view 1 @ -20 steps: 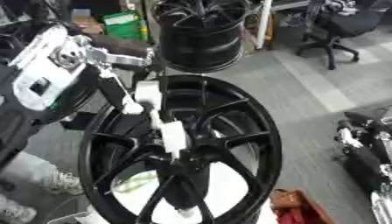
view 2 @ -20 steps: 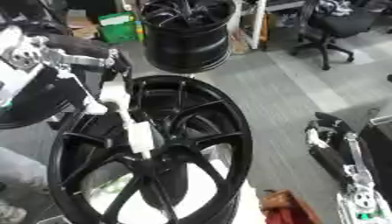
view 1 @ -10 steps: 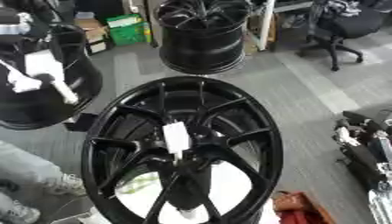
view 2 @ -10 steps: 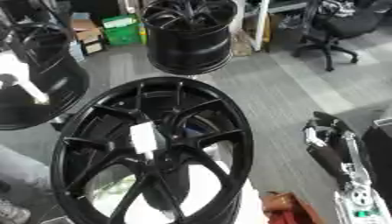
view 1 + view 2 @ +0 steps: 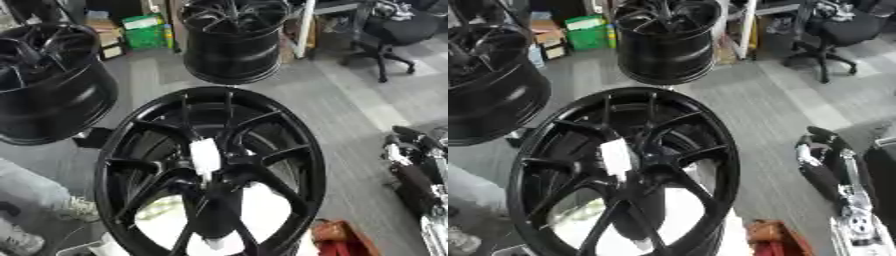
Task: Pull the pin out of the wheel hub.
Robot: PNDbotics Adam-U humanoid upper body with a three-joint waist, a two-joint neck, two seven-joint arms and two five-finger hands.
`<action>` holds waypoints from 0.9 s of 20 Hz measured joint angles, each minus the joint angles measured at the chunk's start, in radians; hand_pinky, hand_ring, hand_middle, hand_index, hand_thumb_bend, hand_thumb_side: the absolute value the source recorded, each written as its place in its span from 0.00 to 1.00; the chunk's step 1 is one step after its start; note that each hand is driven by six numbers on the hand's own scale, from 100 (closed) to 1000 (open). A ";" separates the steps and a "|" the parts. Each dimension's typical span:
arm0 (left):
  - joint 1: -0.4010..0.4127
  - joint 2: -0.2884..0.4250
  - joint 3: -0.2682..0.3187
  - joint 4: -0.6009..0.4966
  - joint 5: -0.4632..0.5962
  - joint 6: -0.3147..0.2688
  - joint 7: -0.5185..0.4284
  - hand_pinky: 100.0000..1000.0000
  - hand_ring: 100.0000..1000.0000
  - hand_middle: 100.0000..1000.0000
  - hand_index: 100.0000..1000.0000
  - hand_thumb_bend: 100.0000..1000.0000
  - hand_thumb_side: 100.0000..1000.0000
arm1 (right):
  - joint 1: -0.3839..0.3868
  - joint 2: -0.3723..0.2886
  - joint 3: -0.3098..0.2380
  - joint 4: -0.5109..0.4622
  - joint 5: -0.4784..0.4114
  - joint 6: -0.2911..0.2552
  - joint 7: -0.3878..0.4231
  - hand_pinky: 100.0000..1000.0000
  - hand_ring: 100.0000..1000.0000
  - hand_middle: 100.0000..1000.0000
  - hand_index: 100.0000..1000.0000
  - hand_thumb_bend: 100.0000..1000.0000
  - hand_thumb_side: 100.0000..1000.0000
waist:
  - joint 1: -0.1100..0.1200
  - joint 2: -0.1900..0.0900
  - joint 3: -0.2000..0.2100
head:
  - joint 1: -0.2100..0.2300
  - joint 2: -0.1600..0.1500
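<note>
The black wheel (image 5: 210,172) fills the centre of my view, face up and tilted, its spokes running out from the hub (image 5: 219,170) to the rim; a white block-shaped piece (image 5: 206,155), which I take for the pin, stands at the hub, just toward 11 o'clock of the hub's middle, touching the spokes there; whether it is seated in a hole or only lying on the hub I cannot tell; pale flooring or sheeting shows through the gaps between the lower spokes.

My right hand (image 5: 820,160) shows at 3 o'clock in the right eye view, black with silver parts, well apart from the wheel; its fingers are too blurred for me to say whether they are spread or curled; my left hand appears in neither view.

A second black wheel (image 5: 229,40) stands at 12 o'clock, beyond the first; a third (image 5: 48,85) lies at 10 o'clock; a green box (image 5: 144,32) sits behind them at 11 o'clock; an office chair (image 5: 394,32) stands at 1 o'clock; an orange-red object (image 5: 337,237) lies at 5 o'clock, just beside the wheel's rim.
</note>
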 measured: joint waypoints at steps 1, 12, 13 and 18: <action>0.020 -0.010 0.019 0.026 -0.016 0.013 0.020 0.73 0.71 0.77 0.83 0.38 0.31 | 0.000 0.003 -0.002 0.000 0.000 0.000 -0.001 0.60 0.47 0.60 0.76 0.00 0.27 | -0.001 0.001 0.000 | -0.001 0.000; 0.181 -0.159 0.187 0.134 0.072 0.102 0.298 0.69 0.66 0.74 0.82 0.25 0.43 | -0.001 0.013 -0.008 0.000 0.000 0.001 -0.008 0.60 0.47 0.60 0.76 0.00 0.27 | -0.012 0.009 0.009 | -0.013 0.000; 0.192 -0.176 0.200 0.117 0.107 0.104 0.327 0.69 0.66 0.74 0.81 0.22 0.43 | -0.001 0.013 -0.008 0.000 0.000 0.000 -0.008 0.60 0.47 0.60 0.76 0.00 0.27 | -0.014 0.010 0.013 | -0.014 0.000; 0.238 -0.277 0.245 -0.025 0.270 0.107 0.470 0.64 0.58 0.67 0.77 0.03 0.41 | -0.001 0.014 -0.008 0.000 0.000 0.000 -0.008 0.60 0.47 0.60 0.76 0.00 0.27 | -0.018 0.014 0.013 | -0.016 0.000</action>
